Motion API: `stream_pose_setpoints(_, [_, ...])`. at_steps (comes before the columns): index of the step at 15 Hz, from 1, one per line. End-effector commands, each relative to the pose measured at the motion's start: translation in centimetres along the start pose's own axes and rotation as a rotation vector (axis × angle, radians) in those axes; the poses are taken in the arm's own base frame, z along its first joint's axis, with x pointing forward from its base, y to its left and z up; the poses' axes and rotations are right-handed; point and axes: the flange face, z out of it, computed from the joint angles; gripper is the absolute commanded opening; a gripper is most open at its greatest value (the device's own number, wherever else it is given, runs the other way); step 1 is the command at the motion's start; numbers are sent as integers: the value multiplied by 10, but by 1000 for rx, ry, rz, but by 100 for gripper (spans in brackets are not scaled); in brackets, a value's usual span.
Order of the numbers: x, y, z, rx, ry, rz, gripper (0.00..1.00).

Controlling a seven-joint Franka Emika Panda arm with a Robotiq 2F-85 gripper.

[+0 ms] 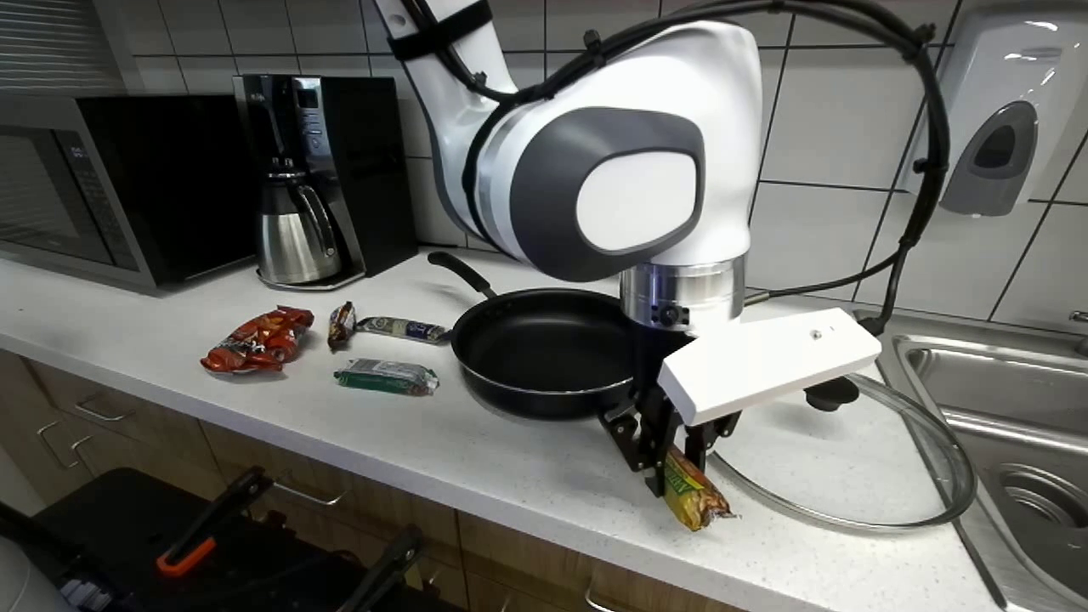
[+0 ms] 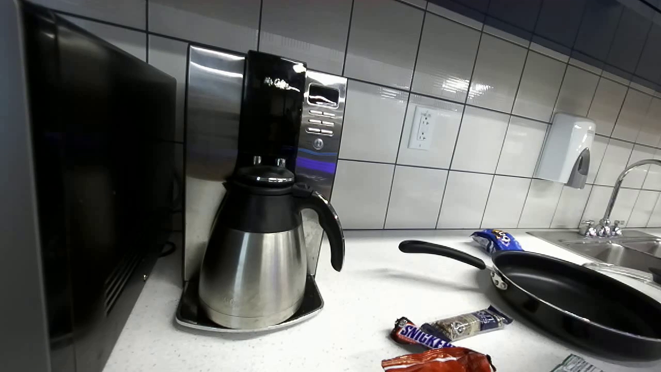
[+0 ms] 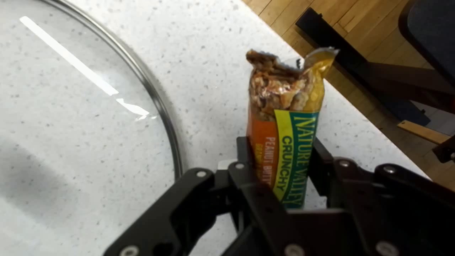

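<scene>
My gripper (image 1: 677,473) points down near the counter's front edge. Its fingers close on both sides of a yellow, green and orange granola bar (image 1: 693,497). In the wrist view the gripper (image 3: 280,151) has a finger against each side of the bar (image 3: 288,121), whose brown and gold end sticks out past the fingertips. The bar's other end is hidden by the gripper. Whether the bar touches the counter is hard to tell. A glass lid (image 1: 837,523) lies close beside the gripper, and its metal rim shows in the wrist view (image 3: 156,96). The gripper is outside the exterior view with the coffee maker (image 2: 253,279).
A black frying pan (image 1: 544,392) stands behind the gripper. Beyond it lie an orange bag (image 1: 259,342), a Snickers (image 1: 342,326), a grey-blue bar (image 1: 404,329) and a green bar (image 1: 387,376). A blue packet (image 2: 496,241) lies behind the pan. A sink (image 1: 986,425) adjoins the lid.
</scene>
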Motion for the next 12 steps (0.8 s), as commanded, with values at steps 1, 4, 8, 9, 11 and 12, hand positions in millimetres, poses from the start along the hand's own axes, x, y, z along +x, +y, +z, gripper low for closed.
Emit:
stream_pose_setpoints(1, [9, 3, -30, -39, 18, -23, 16])
stream_pose_setpoints(4, [16, 6, -46, -72, 40, -35, 16])
stream_pose_setpoints(8, [26, 12, -64, -110, 71, -43, 16])
stream_pose_setpoints(9, [29, 13, -67, -117, 80, -45, 16])
stream_pose_setpoints(11, [37, 15, -71, -126, 99, -43, 16])
stream_pose_setpoints(12, [43, 16, -73, -127, 115, -39, 16])
